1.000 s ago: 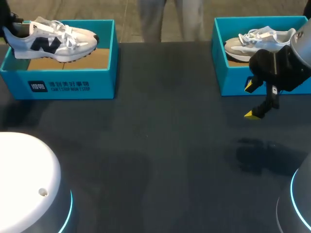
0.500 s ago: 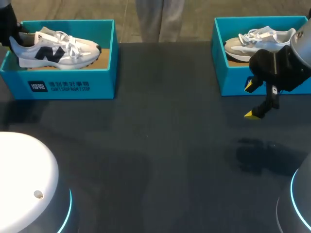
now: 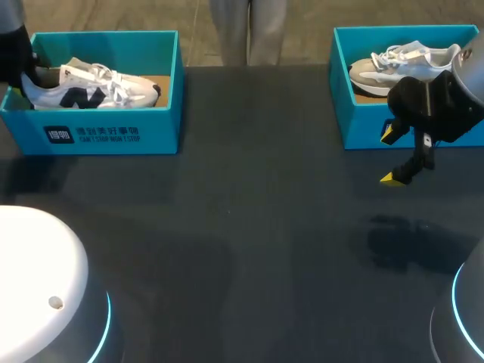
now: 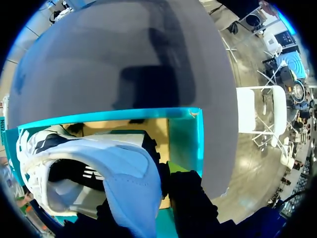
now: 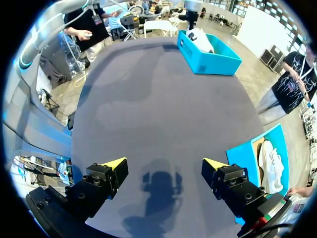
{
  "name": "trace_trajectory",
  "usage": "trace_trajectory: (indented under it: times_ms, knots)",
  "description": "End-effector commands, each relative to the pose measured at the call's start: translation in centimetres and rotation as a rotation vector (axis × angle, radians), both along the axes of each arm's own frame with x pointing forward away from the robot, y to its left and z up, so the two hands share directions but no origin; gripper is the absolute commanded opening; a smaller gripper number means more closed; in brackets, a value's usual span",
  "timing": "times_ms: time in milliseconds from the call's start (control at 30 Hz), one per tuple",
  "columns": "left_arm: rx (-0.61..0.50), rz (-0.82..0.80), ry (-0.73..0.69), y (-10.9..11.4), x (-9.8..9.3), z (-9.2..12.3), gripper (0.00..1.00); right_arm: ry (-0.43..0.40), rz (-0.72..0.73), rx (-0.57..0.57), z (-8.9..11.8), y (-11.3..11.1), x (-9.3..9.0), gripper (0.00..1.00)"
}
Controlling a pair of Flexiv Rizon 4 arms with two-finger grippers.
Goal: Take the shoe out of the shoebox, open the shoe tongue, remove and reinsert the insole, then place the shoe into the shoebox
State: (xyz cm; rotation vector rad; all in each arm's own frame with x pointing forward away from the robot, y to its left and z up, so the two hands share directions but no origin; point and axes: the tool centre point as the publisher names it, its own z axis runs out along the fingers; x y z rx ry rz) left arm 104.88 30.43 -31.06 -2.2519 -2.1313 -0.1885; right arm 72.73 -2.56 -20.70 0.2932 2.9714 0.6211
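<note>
Our left hand pinches the heel of the shoe, one finger on either side of its collar. From that grip the shoe's long axis runs toe-first along the shoebox, low between its walls at the far left of the surface. Our right hand is spread and holds nothing. It hangs well apart, beside the other shoebox, so we judge that letting go falls to the left.

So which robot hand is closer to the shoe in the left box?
Left. The left gripper grips that shoe at its heel; the right gripper hangs over the table by the other shoebox.
</note>
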Motion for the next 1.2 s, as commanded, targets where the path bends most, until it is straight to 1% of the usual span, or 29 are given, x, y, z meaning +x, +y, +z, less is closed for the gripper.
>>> trace_trajectory:
  times_ms: [33,267,433,733,1200]
  knots:
    - [-0.004,-0.002,0.016,-0.1,0.6,-1.5,0.00,-0.001,-0.002,-0.002,-0.1,0.0,-0.1,1.00]
    - [-0.006,0.001,0.016,-0.1,0.7,-3.9,0.00,-0.001,-0.002,-0.002,-0.1,0.0,-0.1,1.00]
    - [-0.004,0.002,0.022,-0.1,0.7,-4.9,0.00,-0.001,-0.002,-0.002,-0.1,0.0,-0.1,1.00]
    - [0.000,-0.010,0.046,-0.3,0.8,-6.0,0.00,-0.001,-0.002,-0.002,-0.1,0.0,-0.1,1.00]
    - [0.040,-0.033,0.097,-0.9,0.8,-7.6,0.00,-0.001,-0.002,-0.002,-0.1,0.0,-0.1,1.00]
